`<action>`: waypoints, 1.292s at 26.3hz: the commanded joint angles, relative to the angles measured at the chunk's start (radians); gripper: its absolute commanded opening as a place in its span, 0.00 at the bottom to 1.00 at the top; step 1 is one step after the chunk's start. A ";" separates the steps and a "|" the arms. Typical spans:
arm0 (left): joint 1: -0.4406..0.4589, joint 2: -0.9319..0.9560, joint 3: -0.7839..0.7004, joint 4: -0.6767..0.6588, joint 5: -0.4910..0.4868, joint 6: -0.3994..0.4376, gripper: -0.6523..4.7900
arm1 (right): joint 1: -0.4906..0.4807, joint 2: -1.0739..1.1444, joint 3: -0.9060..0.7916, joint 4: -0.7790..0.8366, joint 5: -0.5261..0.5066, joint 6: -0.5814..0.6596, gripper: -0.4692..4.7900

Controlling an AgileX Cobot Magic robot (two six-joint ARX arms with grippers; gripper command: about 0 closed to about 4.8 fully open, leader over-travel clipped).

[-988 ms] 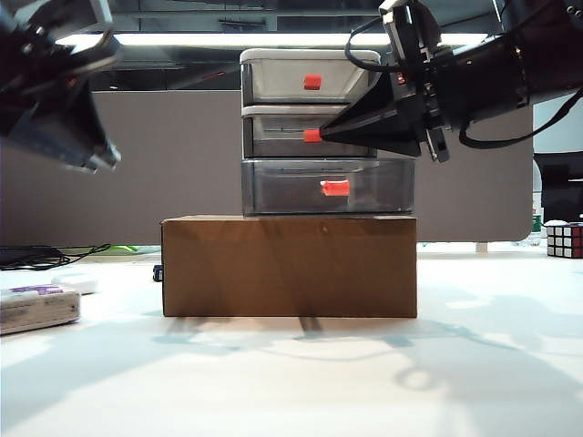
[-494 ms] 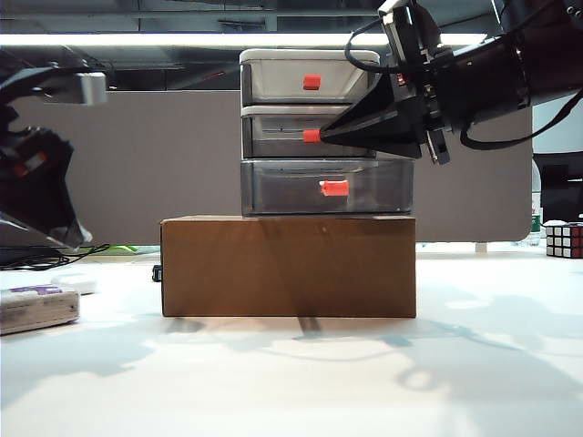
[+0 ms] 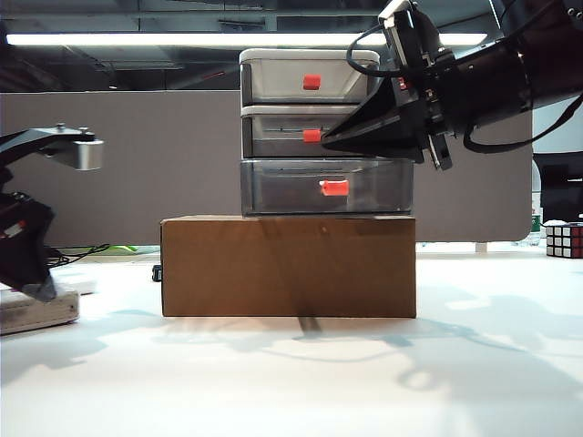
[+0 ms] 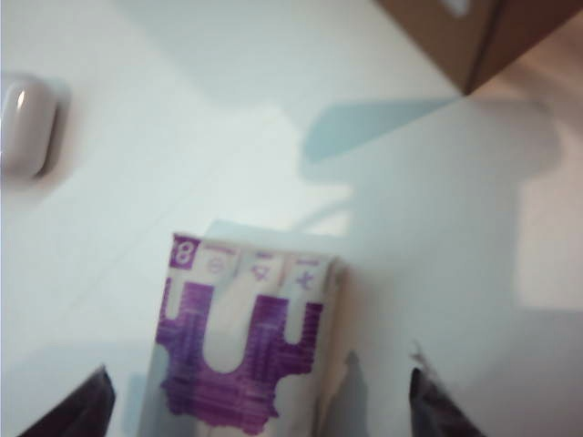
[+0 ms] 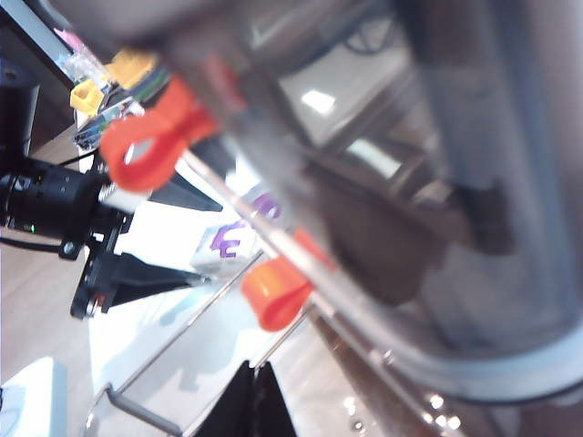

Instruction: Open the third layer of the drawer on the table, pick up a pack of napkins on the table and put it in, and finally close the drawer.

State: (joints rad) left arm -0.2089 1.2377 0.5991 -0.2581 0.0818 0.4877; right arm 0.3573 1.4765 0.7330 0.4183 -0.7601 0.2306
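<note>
The drawer [image 3: 310, 127] stands on a brown cardboard box. Its third layer [image 3: 273, 187], with a red-orange handle [image 3: 335, 188], shows a wider front than the two above and stands out toward the camera. My right gripper [image 3: 326, 141] is shut, its tip beside the middle drawer's handle with nothing visible between its fingers; in the right wrist view the gripper [image 5: 258, 387] sits below an orange handle [image 5: 273, 291]. The pack of napkins [image 3: 36, 311] lies at the table's left edge. My left gripper [image 3: 41, 289] hangs open just over it, the pack [image 4: 246, 346] lying between the fingers [image 4: 86, 410].
The cardboard box [image 3: 289, 266] fills the middle of the white table [image 3: 301, 373]; its corner [image 4: 474, 36] shows in the left wrist view. A small white pebble-like case [image 4: 25, 123] lies beyond the pack. A Rubik's cube [image 3: 565, 239] sits far right.
My left arm has come down from the upper left to just above the napkin pack, and its wrist has rolled. The right arm has stayed by the drawers.
</note>
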 commanded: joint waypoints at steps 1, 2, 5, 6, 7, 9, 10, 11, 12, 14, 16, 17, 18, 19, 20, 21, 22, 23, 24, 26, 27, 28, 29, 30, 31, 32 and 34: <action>0.059 -0.002 0.003 0.017 0.074 -0.005 0.87 | 0.001 -0.003 0.005 -0.016 -0.005 -0.010 0.08; 0.078 -0.002 0.003 0.017 0.105 -0.007 0.87 | 0.001 -0.003 0.005 -0.019 -0.005 -0.019 0.08; 0.120 0.003 0.003 0.019 0.205 -0.017 0.86 | 0.001 -0.003 0.005 -0.029 -0.004 -0.026 0.08; 0.128 0.005 0.003 0.019 0.213 -0.016 0.86 | 0.001 -0.003 0.005 -0.028 -0.005 -0.026 0.08; 0.134 0.008 0.003 0.019 0.214 -0.016 0.86 | 0.001 -0.003 0.005 -0.028 -0.004 -0.026 0.08; 0.137 0.013 0.003 0.011 0.229 -0.016 0.86 | 0.001 -0.003 0.005 -0.028 -0.002 -0.026 0.08; 0.137 0.017 0.003 0.008 0.247 -0.016 0.86 | 0.001 -0.003 0.005 -0.029 -0.002 -0.026 0.08; 0.137 0.022 0.003 0.006 0.265 -0.012 0.86 | 0.001 -0.003 0.005 -0.029 -0.002 -0.026 0.08; 0.137 0.036 0.003 0.011 0.266 -0.008 0.86 | 0.001 -0.003 0.005 -0.029 -0.002 -0.026 0.08; 0.137 0.054 0.003 0.012 0.263 -0.006 0.86 | 0.001 -0.003 0.005 -0.033 -0.002 -0.026 0.08; 0.137 0.074 0.003 0.010 0.263 -0.006 0.86 | 0.001 -0.003 0.005 -0.034 -0.002 -0.026 0.08; 0.137 0.084 0.003 0.011 0.262 -0.005 0.86 | 0.001 -0.003 0.005 -0.034 -0.002 -0.026 0.08; 0.137 0.094 0.003 0.013 0.262 -0.004 0.86 | 0.001 -0.003 0.005 -0.034 -0.002 -0.025 0.08; 0.137 0.108 0.003 0.015 0.259 0.006 0.86 | 0.001 -0.003 0.005 -0.035 -0.002 -0.025 0.08; 0.137 0.127 0.003 0.017 0.259 0.013 0.85 | 0.001 -0.003 0.005 -0.045 -0.003 -0.026 0.08; 0.137 0.138 0.003 0.020 0.259 0.013 0.85 | 0.001 -0.003 0.005 -0.049 -0.003 -0.026 0.08; 0.137 0.145 0.003 0.020 0.258 0.014 0.85 | 0.001 -0.003 0.005 -0.053 -0.004 -0.026 0.08; 0.137 0.151 0.003 0.021 0.256 0.014 0.85 | 0.001 -0.003 0.005 -0.057 -0.005 -0.026 0.08; 0.137 0.155 0.003 0.022 0.253 0.014 0.85 | 0.001 -0.003 0.005 -0.060 -0.005 -0.026 0.08; 0.137 0.155 0.003 0.028 0.253 0.013 0.85 | 0.001 -0.003 0.005 -0.063 -0.005 -0.026 0.08; 0.137 0.155 0.003 0.031 0.253 0.013 0.85 | 0.001 -0.003 0.005 -0.064 -0.005 -0.026 0.08; 0.137 0.155 0.003 0.032 0.253 0.014 0.85 | 0.001 -0.003 0.005 -0.064 -0.005 -0.026 0.08; 0.137 0.155 0.003 0.034 0.253 0.013 0.85 | 0.001 -0.003 0.005 -0.064 -0.005 -0.026 0.08; 0.137 0.155 0.003 0.036 0.253 0.013 0.85 | 0.001 -0.003 0.005 -0.064 -0.006 -0.026 0.08; 0.137 0.155 0.003 0.039 0.256 0.013 0.85 | 0.001 -0.003 0.005 -0.064 -0.006 -0.026 0.08; 0.137 0.155 0.003 0.040 0.259 0.008 0.85 | 0.001 -0.003 0.005 -0.064 -0.005 -0.026 0.08; 0.136 0.155 0.003 0.049 0.286 -0.016 0.85 | 0.001 -0.003 0.005 -0.064 -0.005 -0.026 0.08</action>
State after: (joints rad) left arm -0.0742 1.3949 0.6014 -0.2234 0.3374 0.4969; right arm 0.3573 1.4754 0.7353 0.3679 -0.7635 0.2085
